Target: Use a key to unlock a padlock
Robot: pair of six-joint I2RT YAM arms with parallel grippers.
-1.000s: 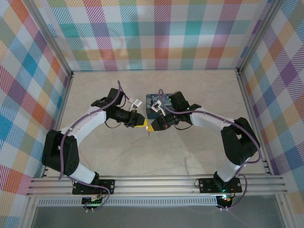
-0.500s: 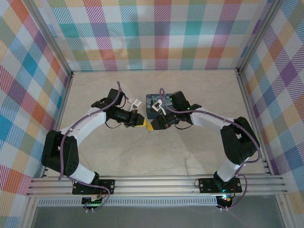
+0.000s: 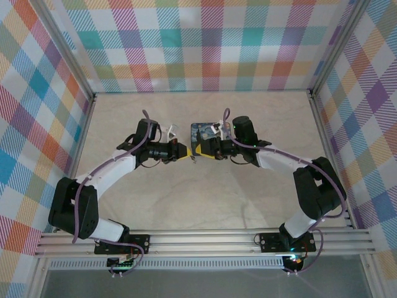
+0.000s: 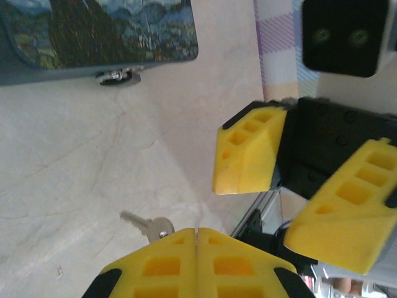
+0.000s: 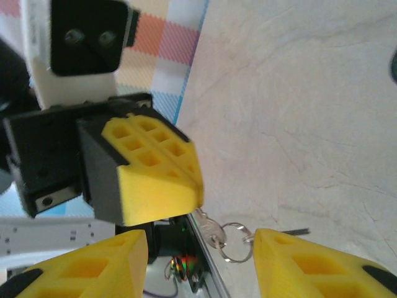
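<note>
I see the left arm's yellow fingers [image 4: 161, 267] clenched on the small silver metal key [image 4: 152, 226]. Its blade pokes out above the pale marble-look table [image 4: 93, 155], and its wire ring [image 5: 236, 243] dangles below. The right arm's yellow fingers [image 5: 310, 261] stand released, spread apart just beside the key, near the dark-blue painting-print box [image 4: 99, 31].

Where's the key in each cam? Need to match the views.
Top external: the key is a tiny speck at centre, just below the left gripper tip, barely resolvable.
Left wrist: bottom, left of centre; the key pokes out beside the shut yellow fingers.
Right wrist: bottom centre; the key hangs under those same fingers.
Shared landmark: the left gripper's shut yellow fingers, clamped on the key.
</note>
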